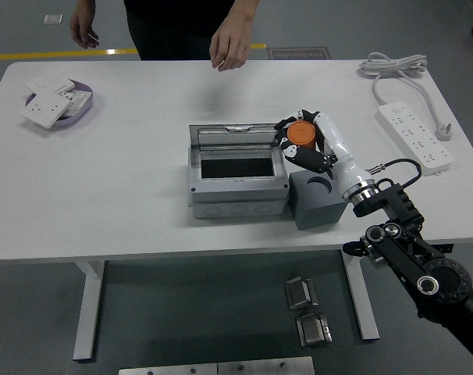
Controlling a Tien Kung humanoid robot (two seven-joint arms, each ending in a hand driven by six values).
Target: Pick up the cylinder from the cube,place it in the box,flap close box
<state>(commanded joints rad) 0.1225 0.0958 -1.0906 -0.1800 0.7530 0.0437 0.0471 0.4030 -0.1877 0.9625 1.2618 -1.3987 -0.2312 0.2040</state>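
Observation:
My right hand [301,141] is shut on the orange cylinder [301,132] and holds it in the air, just right of the open lid's right end and above the far left part of the grey cube [317,201]. The cube's round socket [318,185] on top is empty. The grey box [237,179] stands left of the cube with its clear lid [238,135] flipped up at the back and its dark inside showing. My left arm is out of view.
A person stands at the far side, one hand [229,48] hanging over the table's far edge. A purple tray [82,113] with white socket plates sits at far left. A white power strip [416,138] with its cable lies at far right.

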